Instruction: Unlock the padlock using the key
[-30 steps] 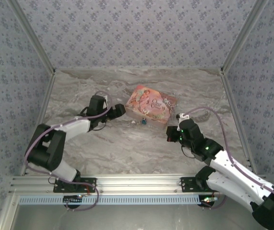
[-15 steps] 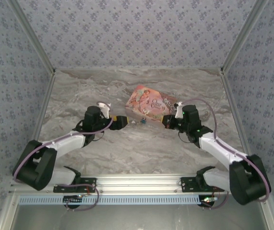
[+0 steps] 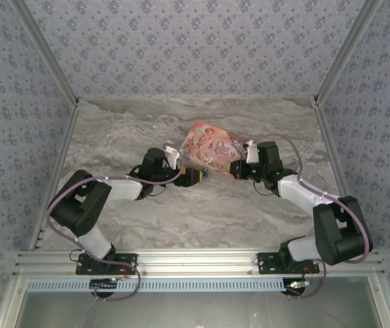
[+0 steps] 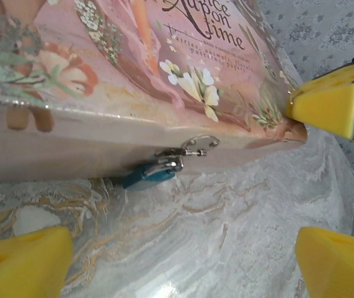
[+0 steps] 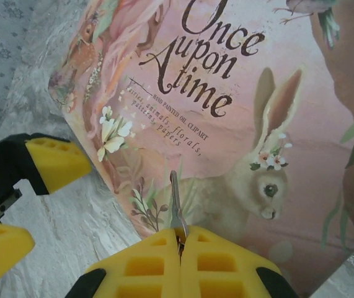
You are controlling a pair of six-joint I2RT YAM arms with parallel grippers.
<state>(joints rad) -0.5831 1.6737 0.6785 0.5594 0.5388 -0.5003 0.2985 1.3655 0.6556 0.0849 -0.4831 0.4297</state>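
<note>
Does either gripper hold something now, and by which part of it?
The right gripper pinches the key by its near end, blade sticking out. The left gripper is open, holding nothing.

Lid of the pink box [image 5: 238, 93], seen from my right wrist: I read the title "Once upon A time" in dark brown script. Below it ran a small capital line, "HAND PAINTED OIL CLIPART". A finer script line under that included "animals, florals". From my left wrist, the same title was cut off at the top.
</note>
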